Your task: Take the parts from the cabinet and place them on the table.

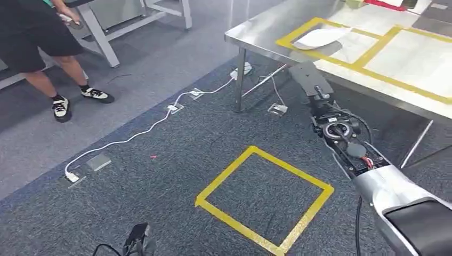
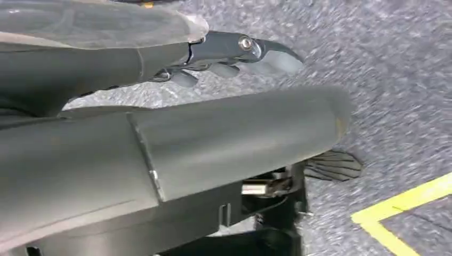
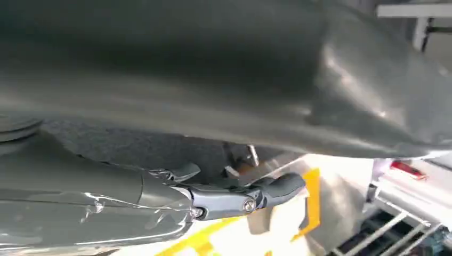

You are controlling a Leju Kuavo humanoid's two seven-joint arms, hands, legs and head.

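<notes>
The left hand hangs over the carpet, fingers apart and holding nothing. The right hand reaches toward the near edge of the steel desk. I cannot tell if it holds a part, so it should probably travel level, well past the edge, before releasing. A white flat part lies on the desk inside the yellow tape outline, beyond that hand and apart from it.

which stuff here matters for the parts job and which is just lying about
Job: steel table; pale flat piece on it, likely a part; right hand.
Lying about: white cable; floor box; yellow floor square; person.
</notes>
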